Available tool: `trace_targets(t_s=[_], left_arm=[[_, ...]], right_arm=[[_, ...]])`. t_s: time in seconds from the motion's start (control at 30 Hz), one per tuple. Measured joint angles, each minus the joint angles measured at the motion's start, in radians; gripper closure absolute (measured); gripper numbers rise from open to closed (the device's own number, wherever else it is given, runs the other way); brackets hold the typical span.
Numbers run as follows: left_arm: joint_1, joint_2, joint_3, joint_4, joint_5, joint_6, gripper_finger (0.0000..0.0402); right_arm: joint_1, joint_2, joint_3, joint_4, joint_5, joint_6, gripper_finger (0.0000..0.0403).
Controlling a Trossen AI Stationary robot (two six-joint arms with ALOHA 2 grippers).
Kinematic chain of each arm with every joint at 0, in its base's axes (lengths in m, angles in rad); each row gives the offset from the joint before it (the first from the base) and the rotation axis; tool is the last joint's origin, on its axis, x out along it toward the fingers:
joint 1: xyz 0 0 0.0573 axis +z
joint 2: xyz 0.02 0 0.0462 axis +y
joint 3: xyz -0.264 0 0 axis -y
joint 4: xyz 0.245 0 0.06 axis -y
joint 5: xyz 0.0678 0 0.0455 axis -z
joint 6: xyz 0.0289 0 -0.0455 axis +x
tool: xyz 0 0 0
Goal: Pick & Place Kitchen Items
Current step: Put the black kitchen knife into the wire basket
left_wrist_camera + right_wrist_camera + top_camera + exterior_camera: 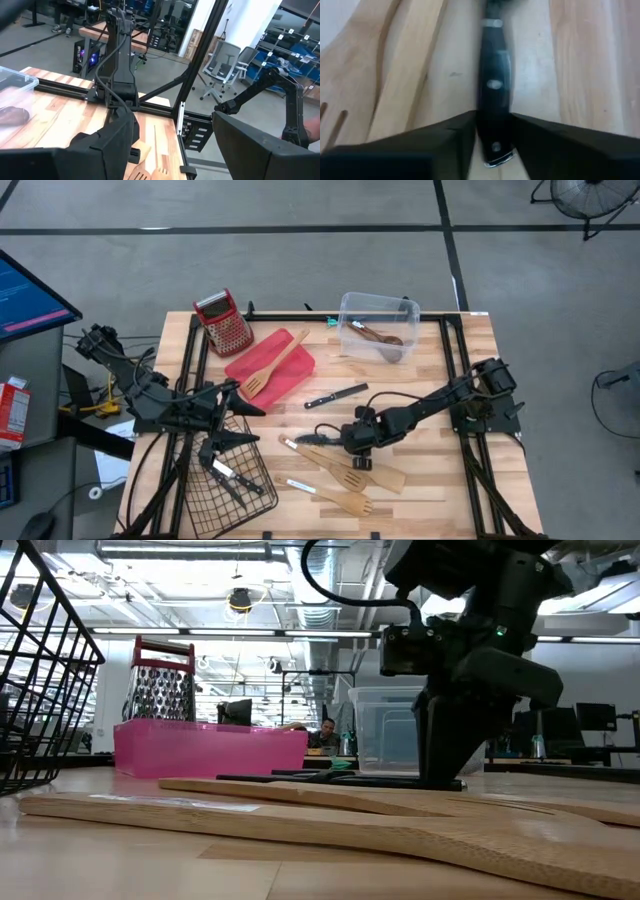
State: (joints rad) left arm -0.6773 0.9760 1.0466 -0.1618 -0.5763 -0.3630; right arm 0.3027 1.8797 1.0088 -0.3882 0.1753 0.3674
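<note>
Right gripper (487,132) is pinching the black handle of a knife (493,85) lying flat mid-table, fingers (445,132) straddling it across its long axis; left gripper (232,412) is waiting spread over the basket (235,492).

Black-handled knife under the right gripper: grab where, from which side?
Take the knife by its black handle, coming straight down from above. It lies flat on the table, so only its two long sides are free. The right gripper already straddles the handle's butt end, one finger on each side, touching it. A wooden spatula lies close alongside, so keep the fingers narrow.
</note>
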Motion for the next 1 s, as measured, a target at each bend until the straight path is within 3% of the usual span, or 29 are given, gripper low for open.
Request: trace_targets(t_s=[0.07,0.37,0.63,1.0], left_arm=[[0.0,0.0,0.0,0.0,0.0,0.0,0.0149],[0.0,0.0,0.0,0.0,0.0,0.0,0.0155],[0.0,0.0,-0.001,0.009,-0.023,0.0,0.0156],[0.013,-0.001,-0.001,0.041,-0.188,0.0,0.0156]], right_arm=[[0.0,-0.006,0.0,-0.006,0.005,0.001,0.0323],[-0.006,-0.105,-0.007,-0.065,-0.018,0.061,0.0321],[-0.004,-0.462,0.005,-0.047,-0.019,0.076,0.0321],[0.021,-0.908,0.007,0.239,-0.017,0.019,0.0321]])
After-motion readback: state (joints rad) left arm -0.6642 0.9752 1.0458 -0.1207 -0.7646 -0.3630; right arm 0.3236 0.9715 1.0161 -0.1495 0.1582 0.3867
